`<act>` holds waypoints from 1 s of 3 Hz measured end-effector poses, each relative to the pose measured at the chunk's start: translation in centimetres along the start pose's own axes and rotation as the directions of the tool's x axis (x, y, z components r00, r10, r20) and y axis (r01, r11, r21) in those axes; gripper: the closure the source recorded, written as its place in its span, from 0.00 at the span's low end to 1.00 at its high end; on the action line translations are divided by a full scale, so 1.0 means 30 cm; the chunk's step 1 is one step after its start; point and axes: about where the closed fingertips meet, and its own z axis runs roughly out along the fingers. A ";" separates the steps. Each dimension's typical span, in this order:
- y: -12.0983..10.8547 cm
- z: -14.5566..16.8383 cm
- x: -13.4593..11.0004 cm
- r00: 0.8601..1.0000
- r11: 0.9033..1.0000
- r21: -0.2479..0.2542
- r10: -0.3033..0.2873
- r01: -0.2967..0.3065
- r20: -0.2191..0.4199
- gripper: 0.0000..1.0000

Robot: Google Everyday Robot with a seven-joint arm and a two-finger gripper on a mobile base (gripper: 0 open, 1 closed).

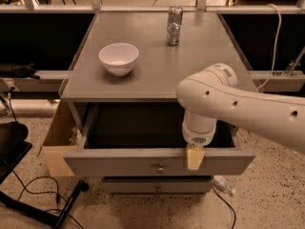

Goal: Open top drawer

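My hand (195,156) hangs over the upper edge of the top drawer (119,162), on its front panel and just right of the brass knob (160,168) — whether it is apart or together there I cannot tell. The drawer stands well out from under the desk (200,66), its dark box open. On the desk a white bowl (118,58) sits at the left and a can (174,25) near the back, well apart — its label is unreadable. A lower drawer (143,186) shows beneath, closed.
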 end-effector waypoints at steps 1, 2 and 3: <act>0.000 0.000 0.000 1.000 1.000 0.000 0.000 0.000 0.000 0.00; 0.022 0.017 0.006 1.000 1.000 -0.019 0.006 -0.006 -0.003 0.00; 0.118 0.091 0.033 0.999 0.994 -0.102 0.033 -0.034 -0.015 0.00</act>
